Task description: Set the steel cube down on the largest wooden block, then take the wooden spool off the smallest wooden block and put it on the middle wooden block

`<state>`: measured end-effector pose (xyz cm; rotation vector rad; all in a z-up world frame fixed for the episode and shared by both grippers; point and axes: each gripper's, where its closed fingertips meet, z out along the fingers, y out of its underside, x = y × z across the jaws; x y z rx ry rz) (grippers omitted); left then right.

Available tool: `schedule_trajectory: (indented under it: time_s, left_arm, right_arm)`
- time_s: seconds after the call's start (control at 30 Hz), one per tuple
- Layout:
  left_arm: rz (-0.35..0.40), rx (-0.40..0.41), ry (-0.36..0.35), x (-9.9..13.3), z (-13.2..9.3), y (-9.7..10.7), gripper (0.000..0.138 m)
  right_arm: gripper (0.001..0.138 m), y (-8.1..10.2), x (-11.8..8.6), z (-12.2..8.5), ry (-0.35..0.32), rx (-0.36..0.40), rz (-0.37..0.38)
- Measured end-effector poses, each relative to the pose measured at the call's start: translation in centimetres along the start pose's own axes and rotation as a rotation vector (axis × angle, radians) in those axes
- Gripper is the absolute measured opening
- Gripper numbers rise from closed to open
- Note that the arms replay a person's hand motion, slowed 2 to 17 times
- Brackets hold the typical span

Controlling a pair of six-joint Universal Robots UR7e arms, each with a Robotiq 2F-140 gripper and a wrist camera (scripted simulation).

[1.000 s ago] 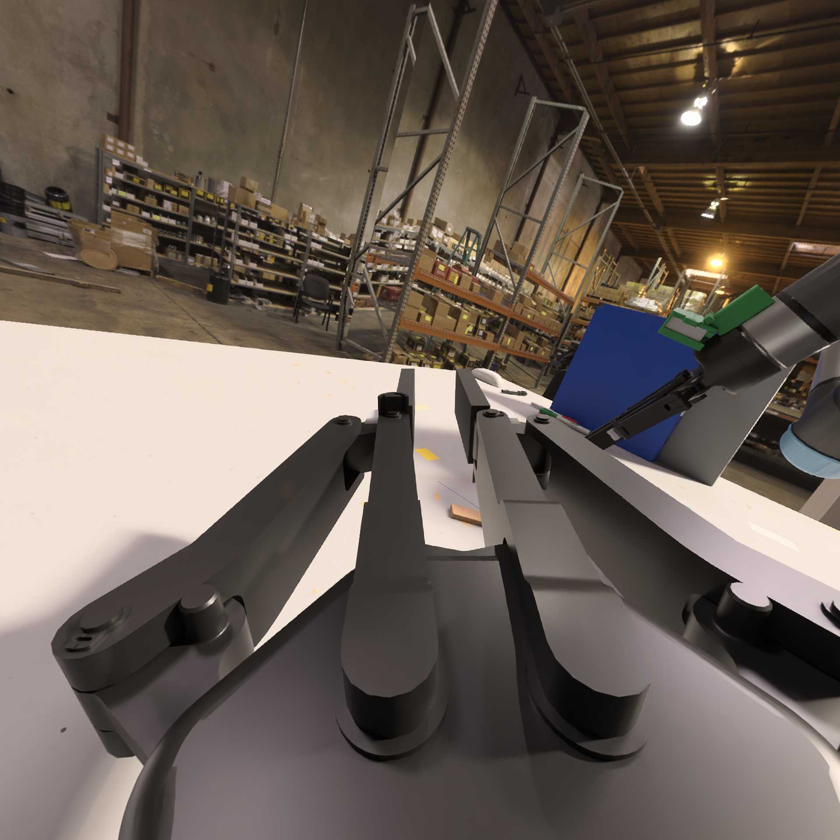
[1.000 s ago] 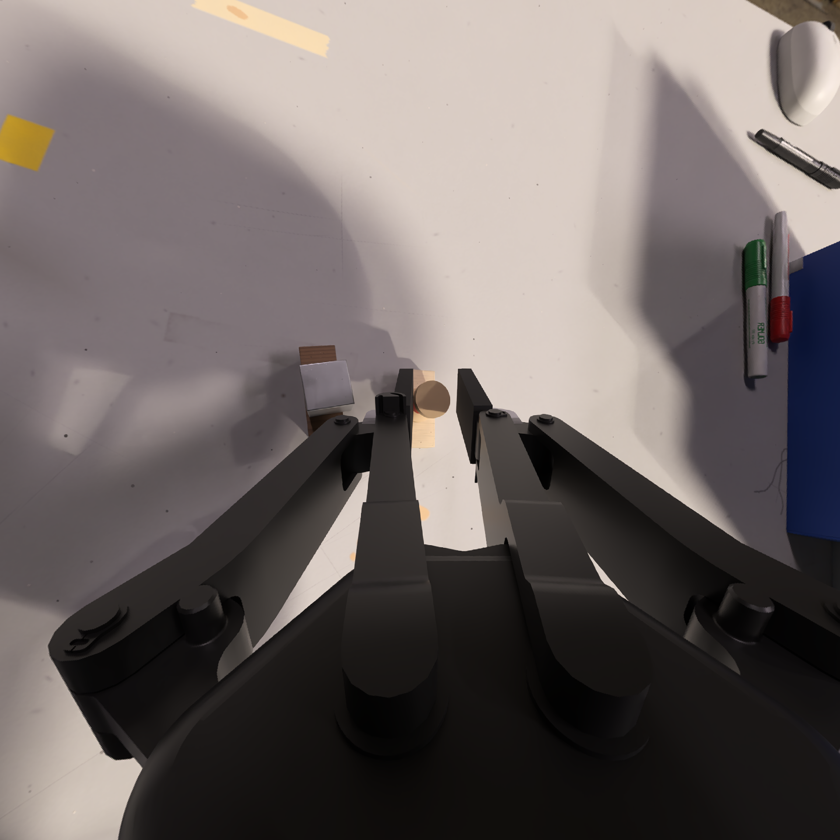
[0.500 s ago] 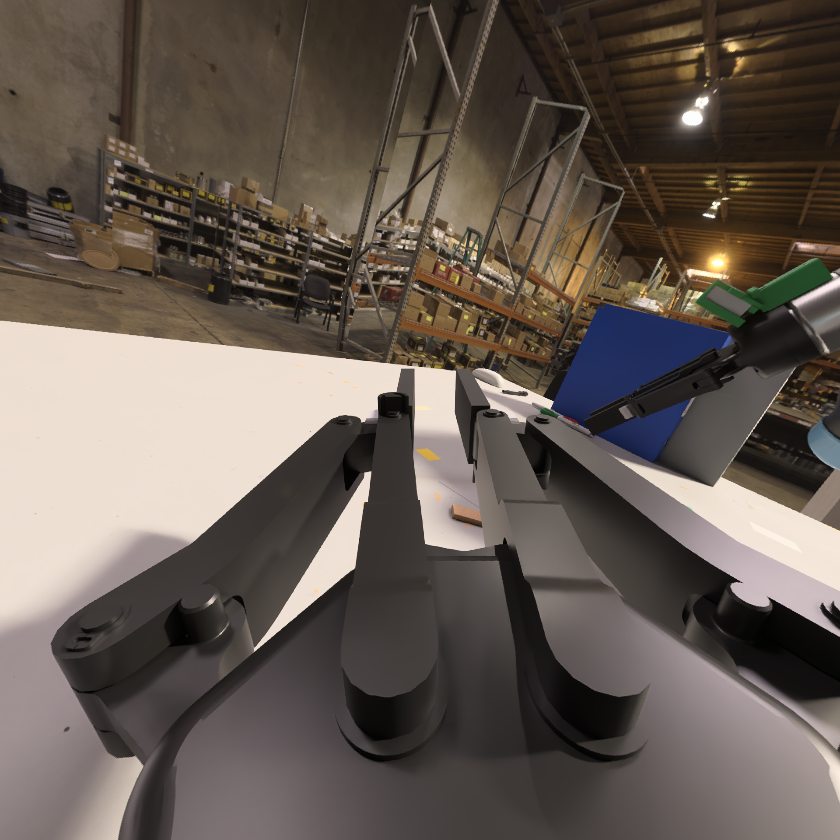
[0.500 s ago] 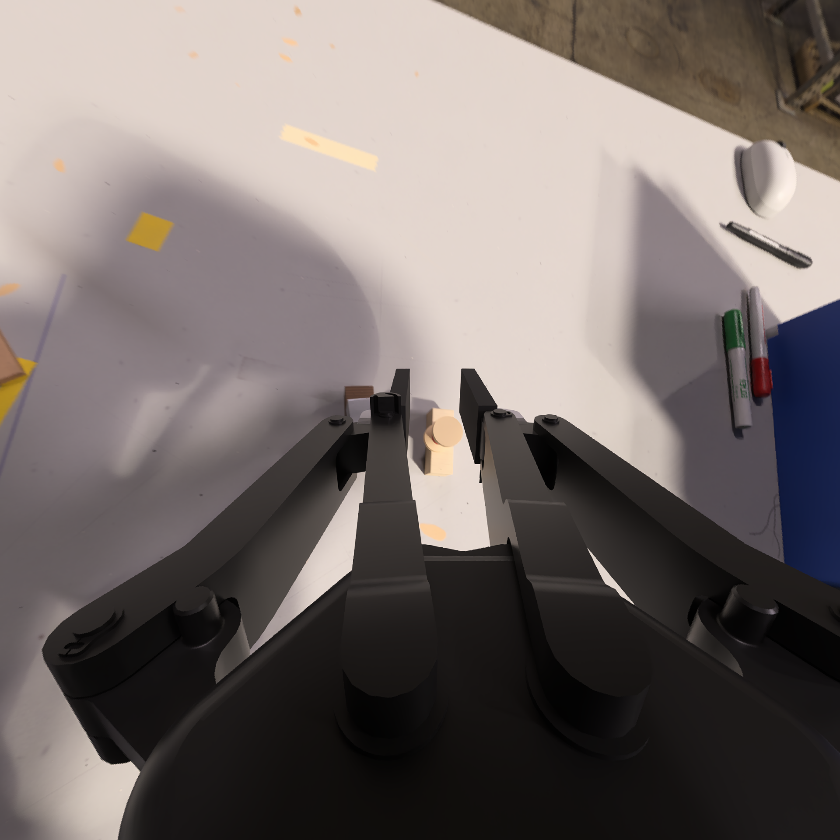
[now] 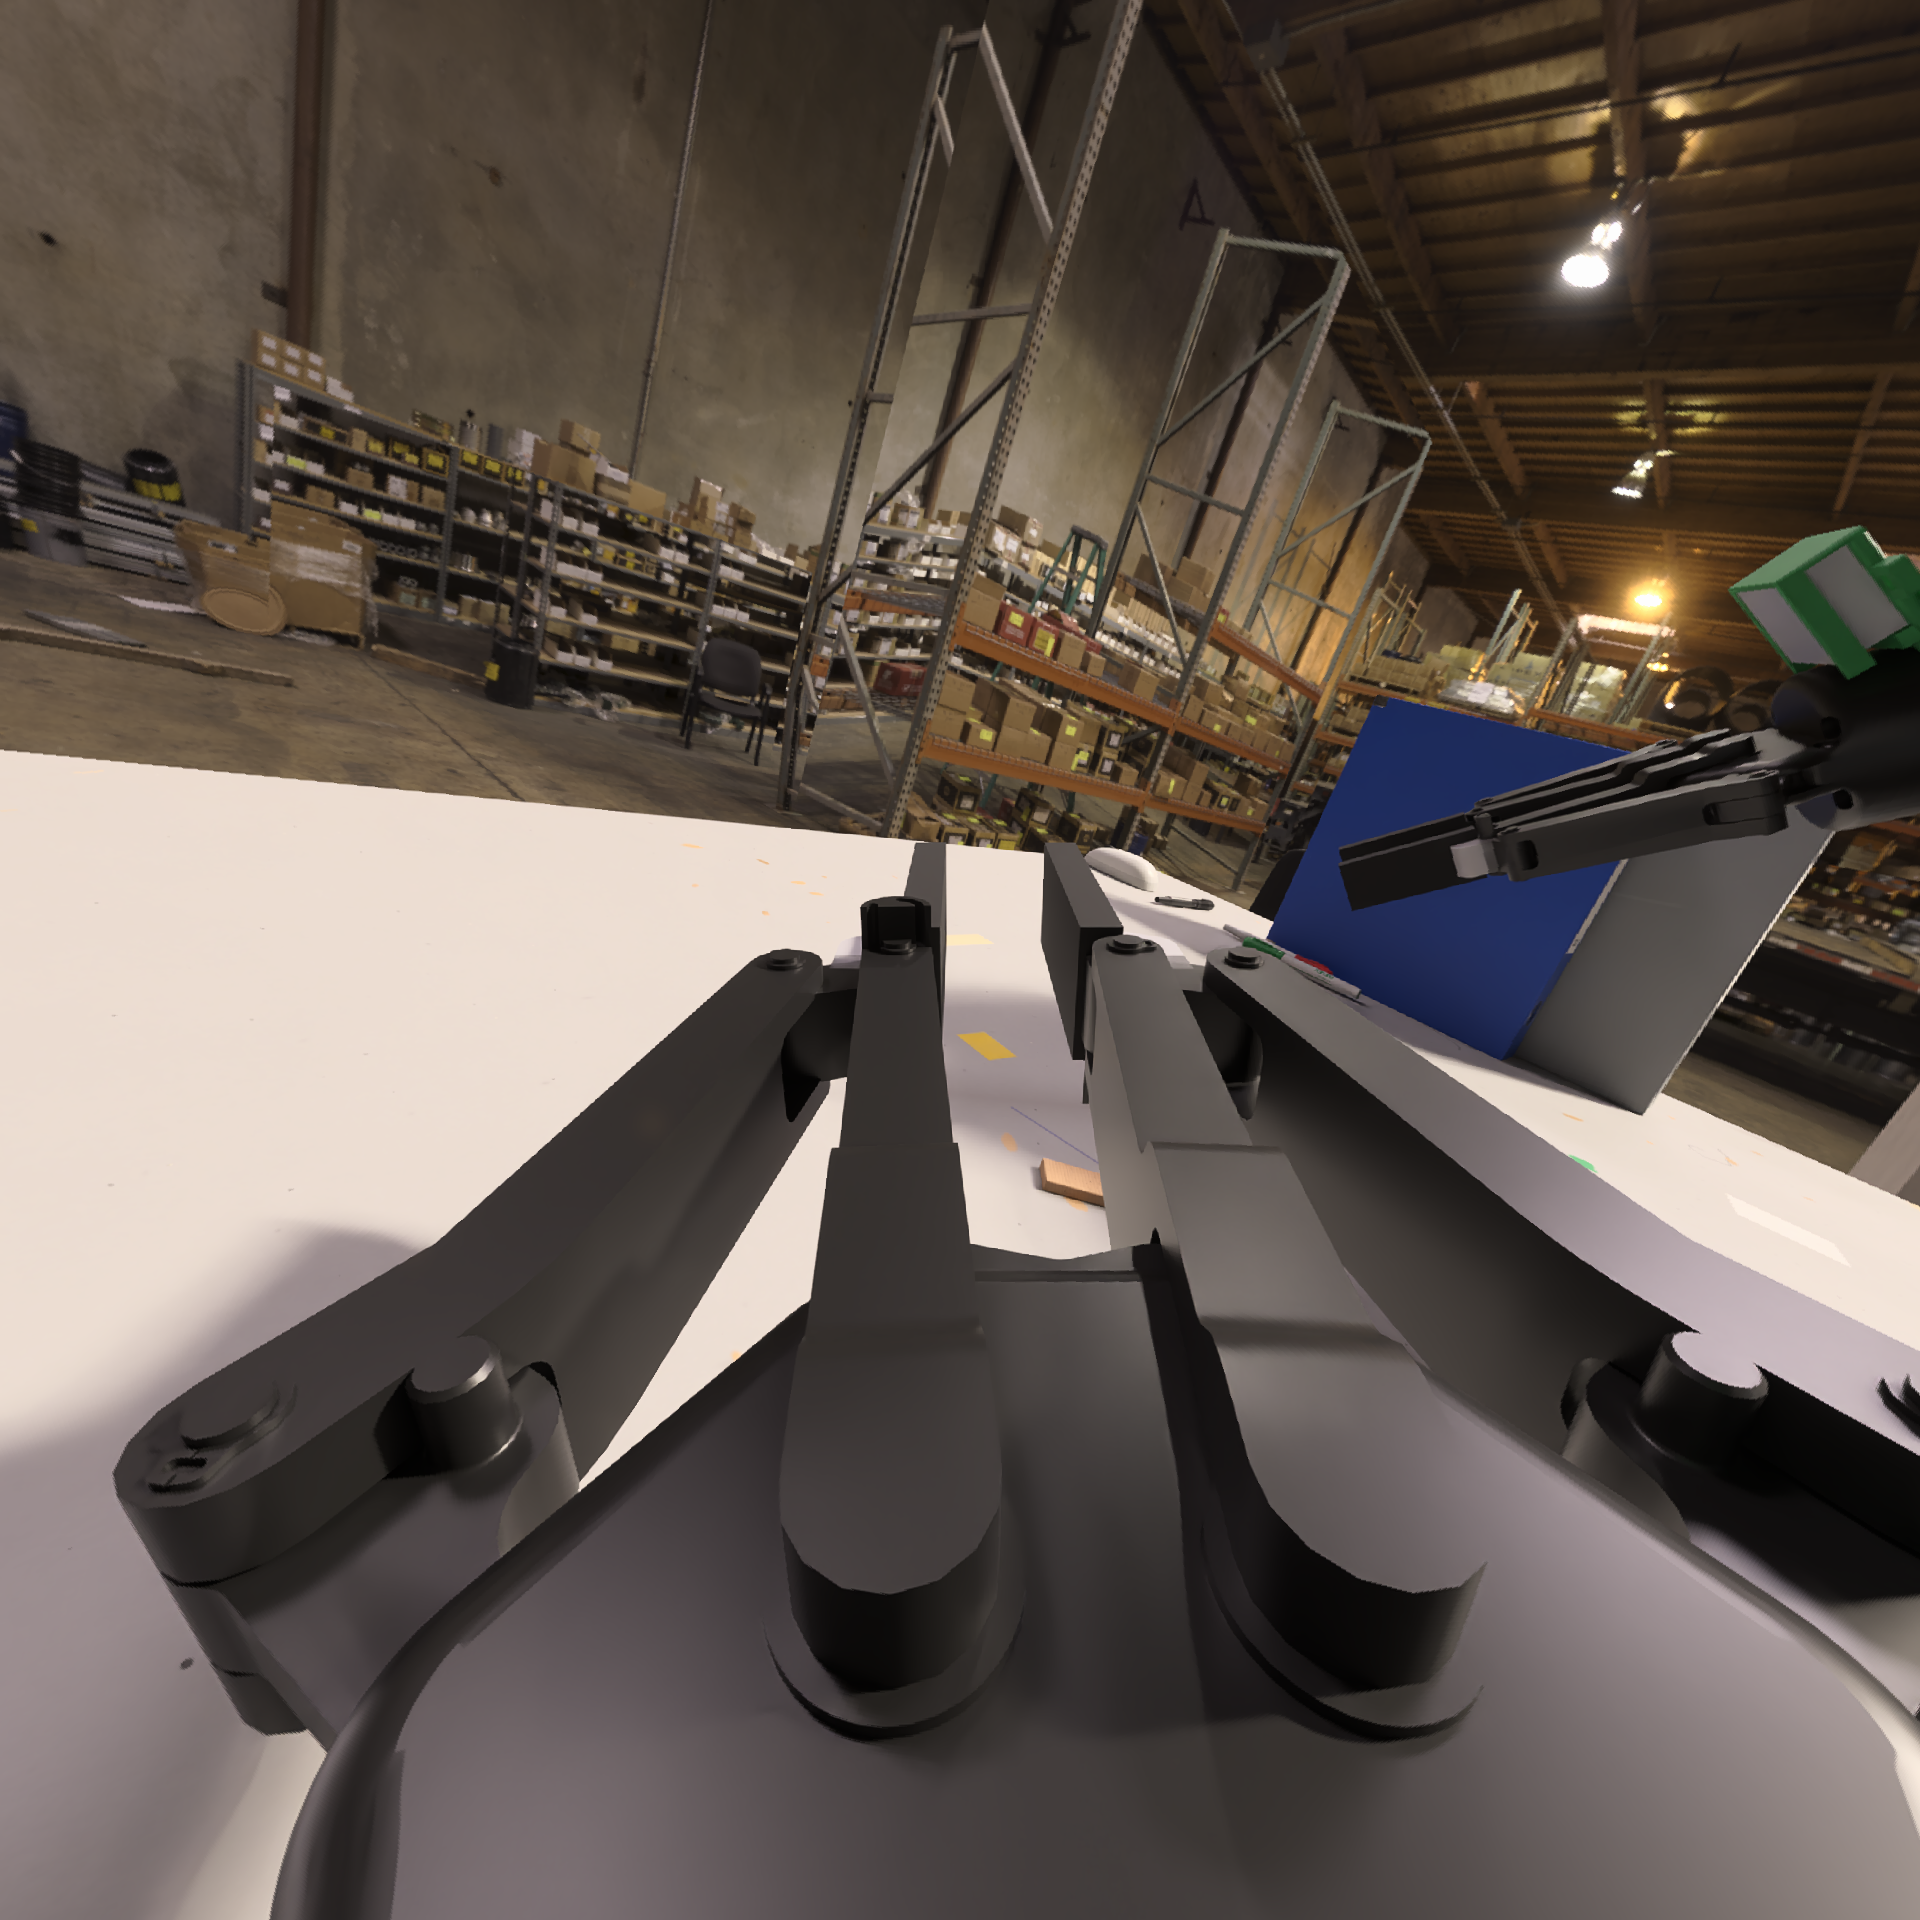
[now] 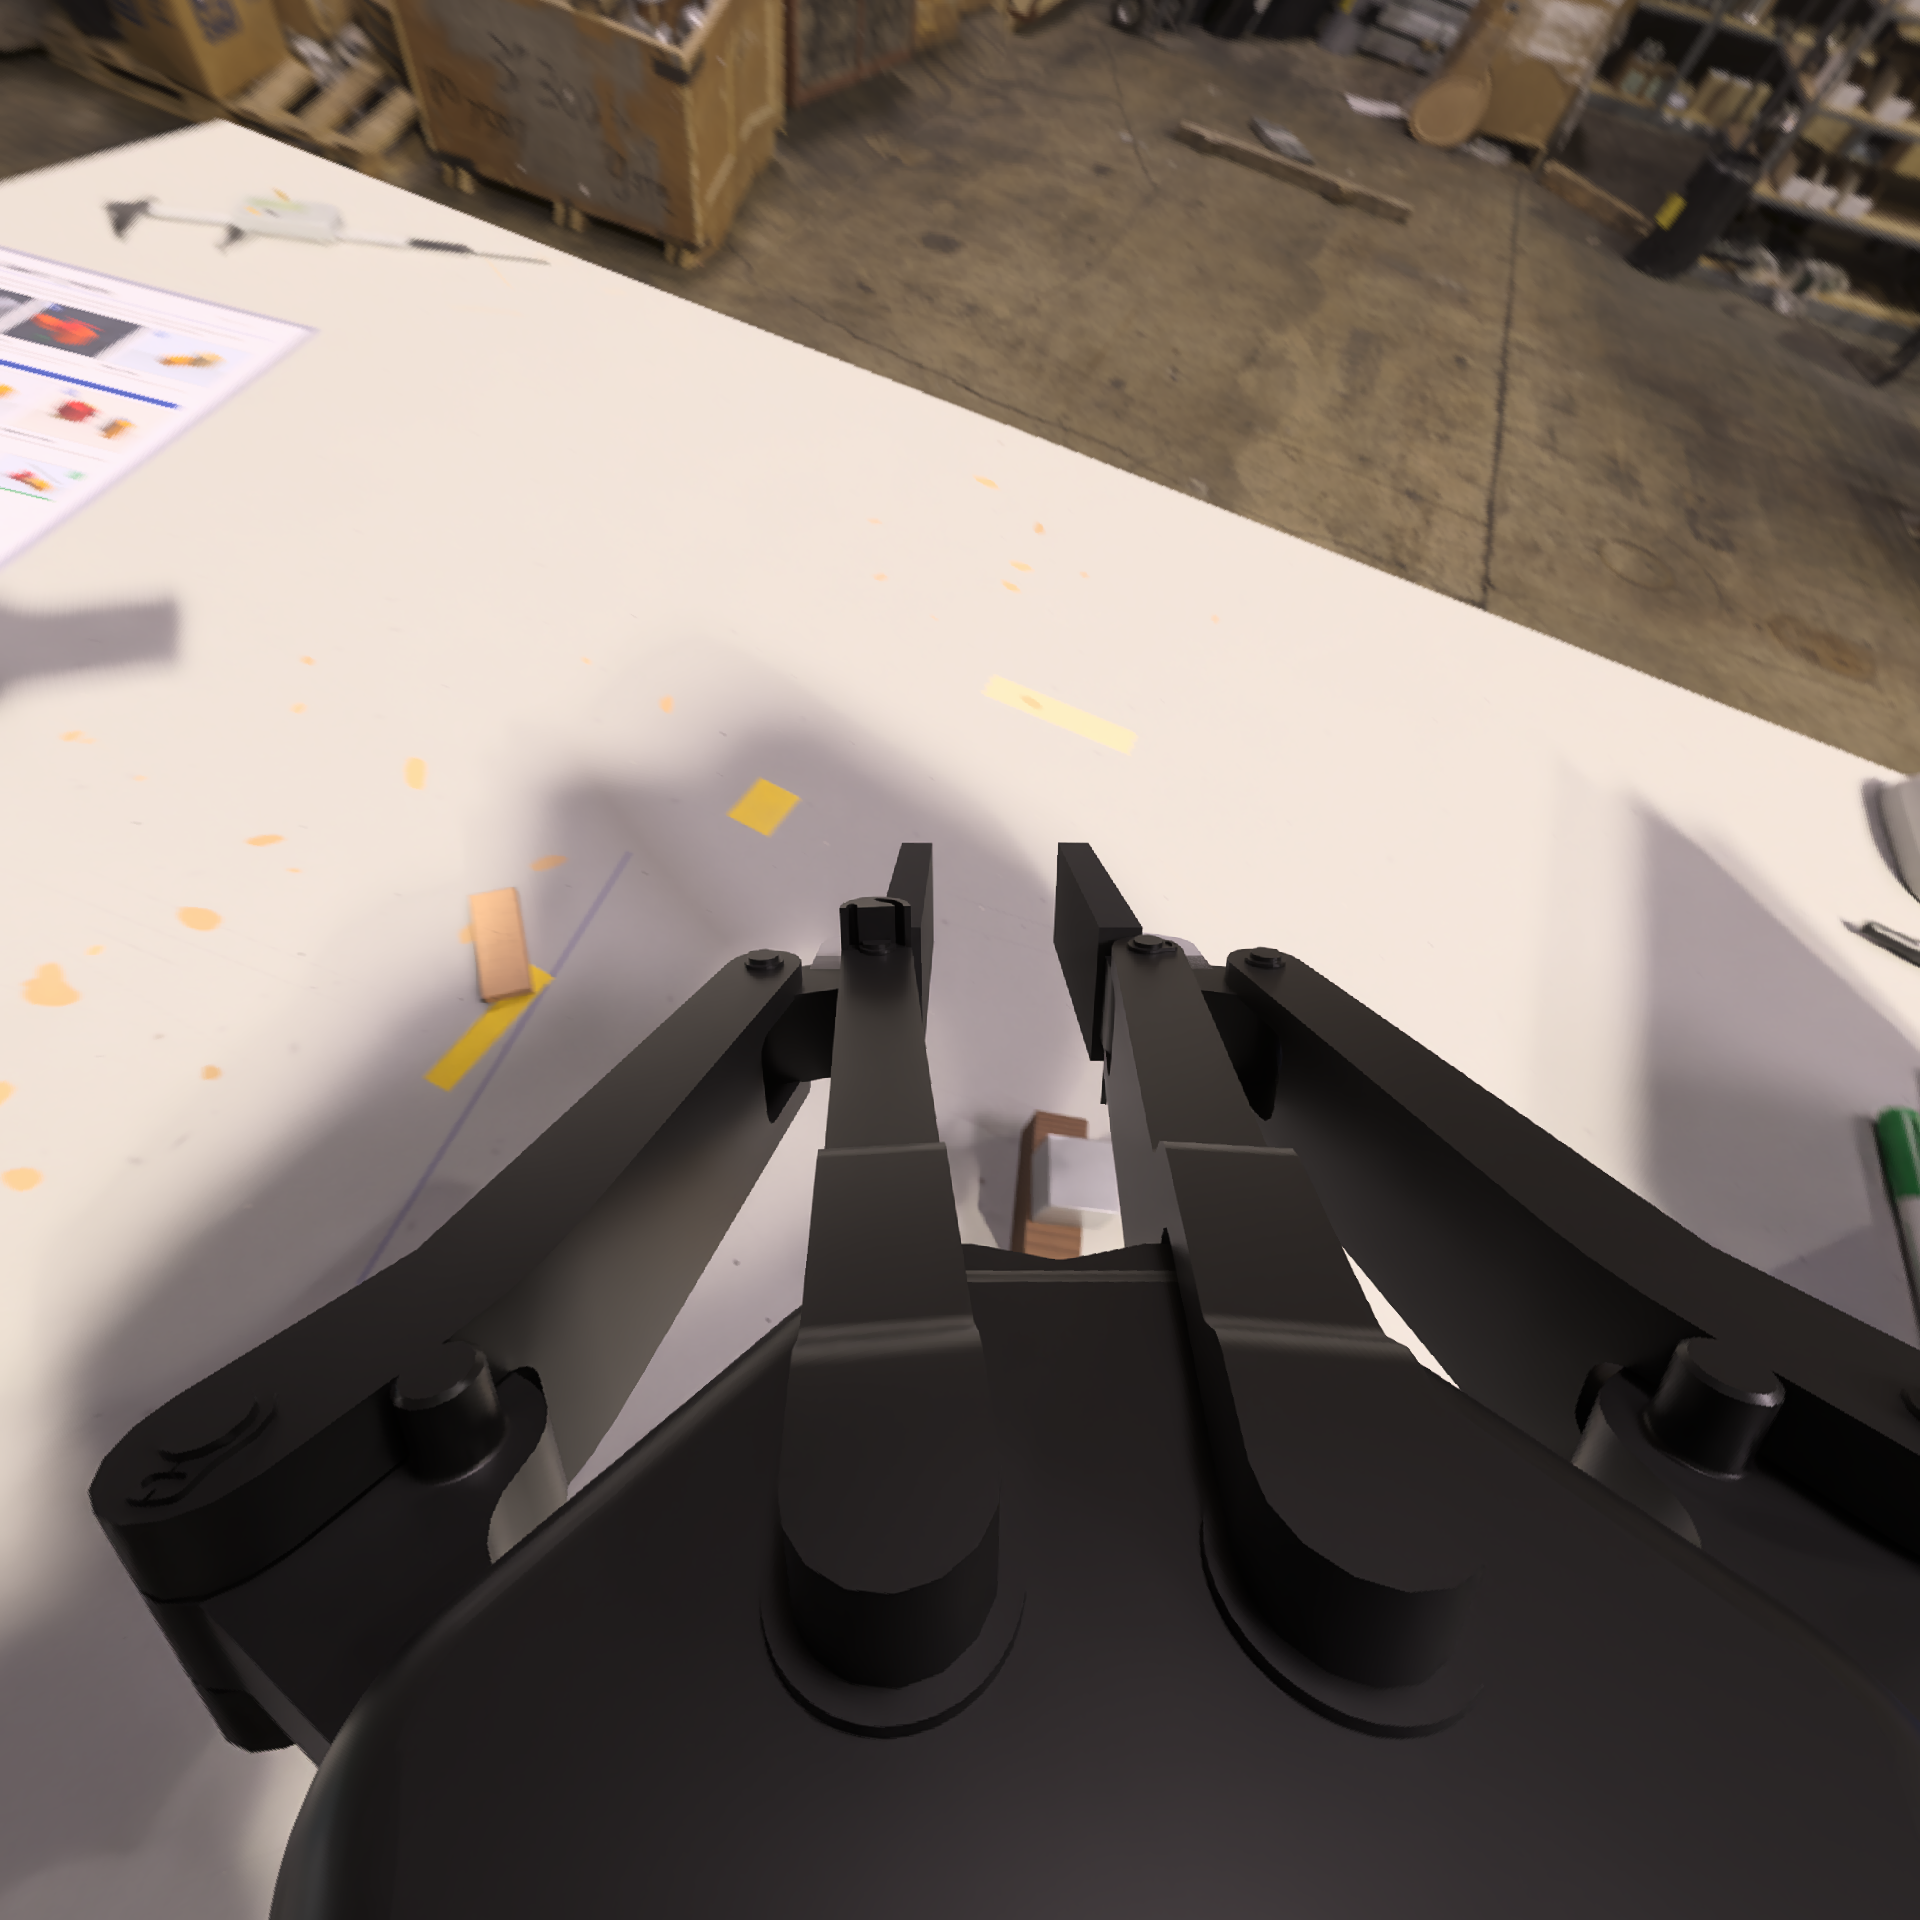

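Note:
In the right wrist view the steel cube (image 6: pixel 1081 1184) rests on a dark brown wooden block (image 6: pixel 1047 1238), seen low between my finger bases. A flat light-brown wooden block (image 6: pixel 497 943) lies on the white table to the left; it also shows in the left wrist view (image 5: pixel 1070 1182). My right gripper (image 6: pixel 995 894) is open and empty, raised above the table; it also shows far off in the left wrist view (image 5: pixel 1455 854). My left gripper (image 5: pixel 992 904) is open, empty and low over the table. The wooden spool is not in view.
A printed sheet (image 6: pixel 104 384) lies at the table's far left. A green marker (image 6: pixel 1901 1174) and a white mouse (image 6: pixel 1896 831) are at the right edge. A blue box (image 5: pixel 1455 935) stands at the right, with markers (image 5: pixel 1299 961) beside it. The table's far edge (image 6: pixel 1143 457) drops to the floor.
My right gripper has lifted and tilted up and away. The spool and its pale block have left its view. The left gripper has not moved.

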<state>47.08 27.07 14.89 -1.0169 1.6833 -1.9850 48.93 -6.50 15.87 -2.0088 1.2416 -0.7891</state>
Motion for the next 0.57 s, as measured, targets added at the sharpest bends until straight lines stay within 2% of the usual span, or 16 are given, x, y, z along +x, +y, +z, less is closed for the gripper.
schedule_trajectory:
  time_s: [0.3, 0.57]
  left_arm:
    - [-0.001, 0.029, -0.004, -0.3, -0.6, -1.0, 0.026]
    - [0.004, 0.041, -0.01, -1.0, -1.3, -1.6, 0.027]
  right_arm:
    - [0.032, -3.3, -5.8, 0.1, -0.142, 0.121, -0.068]
    - [0.031, -5.0, -10.9, 0.9, -0.252, 0.206, -0.118]
